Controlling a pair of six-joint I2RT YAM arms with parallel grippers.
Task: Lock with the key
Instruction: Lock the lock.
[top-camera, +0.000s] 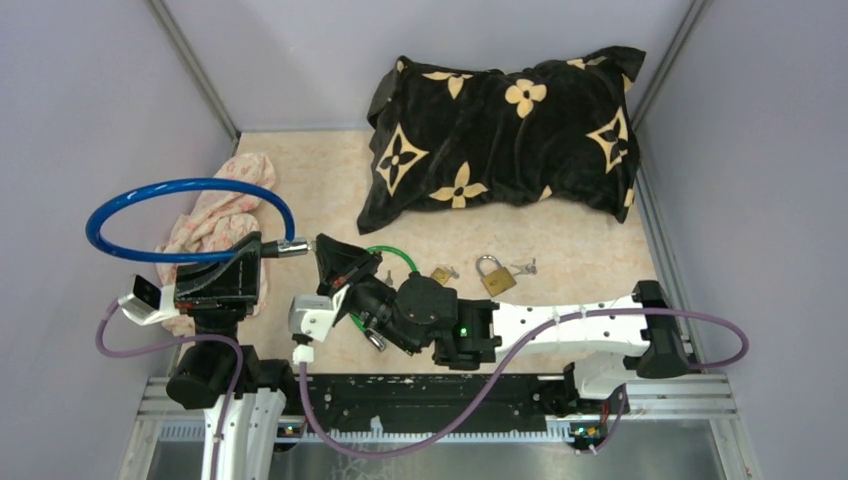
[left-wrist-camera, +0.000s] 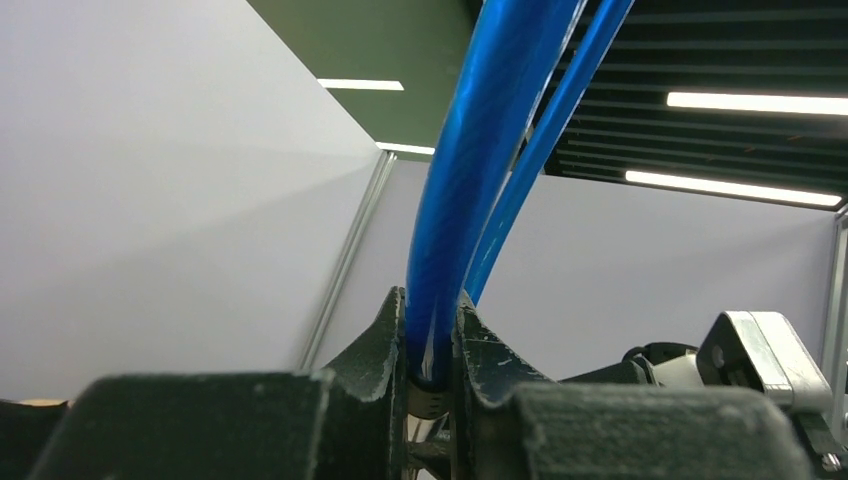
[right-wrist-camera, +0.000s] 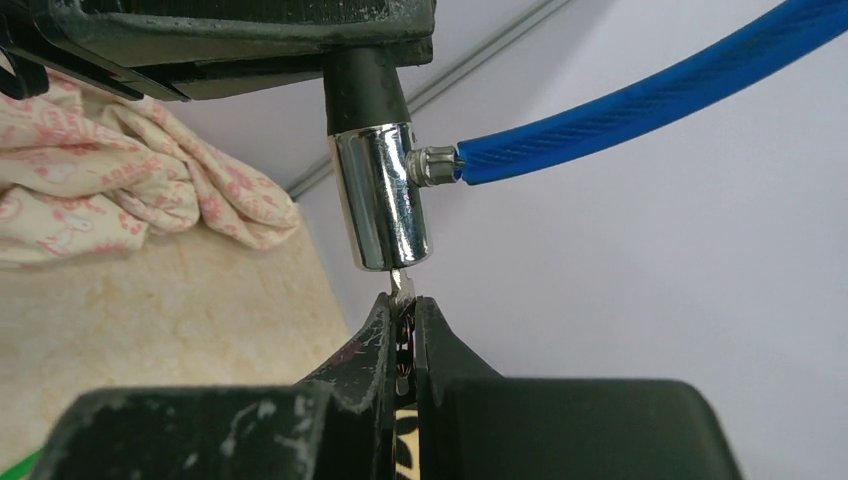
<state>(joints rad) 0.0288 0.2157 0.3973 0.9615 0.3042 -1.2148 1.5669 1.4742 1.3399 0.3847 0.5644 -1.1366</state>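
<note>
A blue cable lock (top-camera: 180, 190) loops up at the left, and my left gripper (top-camera: 262, 247) is shut on it. In the left wrist view the blue cable (left-wrist-camera: 480, 150) rises from between the closed fingers of the left gripper (left-wrist-camera: 432, 300). The lock's chrome cylinder (right-wrist-camera: 380, 195) hangs below the left gripper in the right wrist view, with the cable (right-wrist-camera: 640, 105) entering its side. My right gripper (right-wrist-camera: 402, 305) is shut on the key (right-wrist-camera: 400, 285), whose silver blade tip is in the cylinder's bottom end. From above, the right gripper (top-camera: 320, 250) hides the key.
A black and cream pillow (top-camera: 505, 130) lies at the back. A pink patterned cloth (top-camera: 215, 215) sits under the cable loop. A brass padlock (top-camera: 494, 275) with keys (top-camera: 525, 267), a smaller padlock (top-camera: 440, 275) and a green cable (top-camera: 395, 255) lie beside the right arm.
</note>
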